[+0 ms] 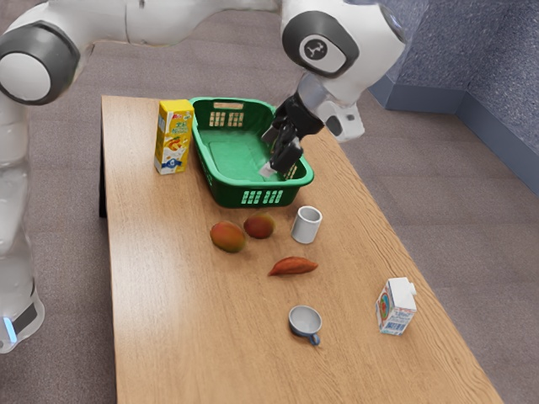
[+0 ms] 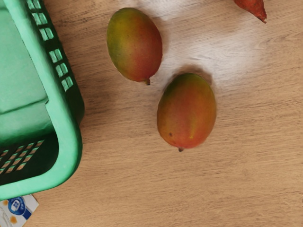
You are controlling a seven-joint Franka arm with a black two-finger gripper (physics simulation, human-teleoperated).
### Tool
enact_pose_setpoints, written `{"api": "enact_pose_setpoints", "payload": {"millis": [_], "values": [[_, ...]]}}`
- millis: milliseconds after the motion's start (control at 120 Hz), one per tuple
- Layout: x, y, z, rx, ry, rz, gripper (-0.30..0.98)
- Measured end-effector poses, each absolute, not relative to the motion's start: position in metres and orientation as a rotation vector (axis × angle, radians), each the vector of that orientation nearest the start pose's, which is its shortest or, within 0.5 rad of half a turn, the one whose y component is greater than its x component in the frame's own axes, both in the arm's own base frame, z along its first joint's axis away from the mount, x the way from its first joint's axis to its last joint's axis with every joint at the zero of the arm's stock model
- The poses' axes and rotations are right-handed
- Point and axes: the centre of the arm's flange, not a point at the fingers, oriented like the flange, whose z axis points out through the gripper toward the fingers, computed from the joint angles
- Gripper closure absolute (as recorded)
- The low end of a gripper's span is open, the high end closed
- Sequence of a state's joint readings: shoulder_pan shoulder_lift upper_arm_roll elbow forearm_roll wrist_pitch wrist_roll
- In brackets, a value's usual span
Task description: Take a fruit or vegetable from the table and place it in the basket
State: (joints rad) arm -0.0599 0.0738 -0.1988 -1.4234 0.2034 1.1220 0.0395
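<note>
The black gripper [image 1: 271,155], its fingers parted with nothing between them, is raised above the tabletop and, in the exterior view, in front of the open interior of the green basket [image 1: 226,187]. Just outside the basket's end wall, the nearer mango [image 2: 135,45] lies on the wooden table [image 1: 177,337], a strip of bare wood between it and the rim. The farther mango [image 2: 187,111] rests close beside it across a narrow gap, with broad open wood on its side away from the basket. A white mug [image 1: 306,225] stands near the first fruit; past it lies a sweet potato [image 1: 293,266], with room all around.

In all: two mangoes, one sweet potato, one basket, one mug, one blue-handled cup [image 1: 305,321] and two cartons, the yellow carton [image 1: 173,139] beside the basket and the white carton [image 1: 395,306] near the table's long edge.

Both mangoes lie on their sides, long axes roughly along the basket's end wall, stems pointing away from the sweet potato. The sweet potato's long axis runs nearly left to right in the exterior view.
</note>
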Motion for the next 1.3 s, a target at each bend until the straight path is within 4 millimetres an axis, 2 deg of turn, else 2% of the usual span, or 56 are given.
{"api": "enact_pose_setpoints", "payload": {"millis": [67,225,442,608,725,825,933,1117,1300], "values": [[0.531,-0.109,0.623,-2.87,0.386,0.362,0.0],[0.562,-0.078,0.622,-2.901,0.292,0.16,0.0],[0.577,-0.102,0.615,-2.971,0.256,0.019,0.0],[0.586,-0.094,0.584,-3.102,0.11,0.014,0.0],[0.585,-0.106,0.555,-3.182,0.033,0.045,0.0],[0.583,-0.115,0.539,-3.223,-0.026,0.055,0.0],[0.576,-0.115,0.532,-3.247,-0.105,0.058,0.0],[0.564,-0.132,0.512,-3.259,-0.176,0.108,0.0],[0.568,-0.125,0.485,-3.244,-0.283,0.147,0.0]]}}
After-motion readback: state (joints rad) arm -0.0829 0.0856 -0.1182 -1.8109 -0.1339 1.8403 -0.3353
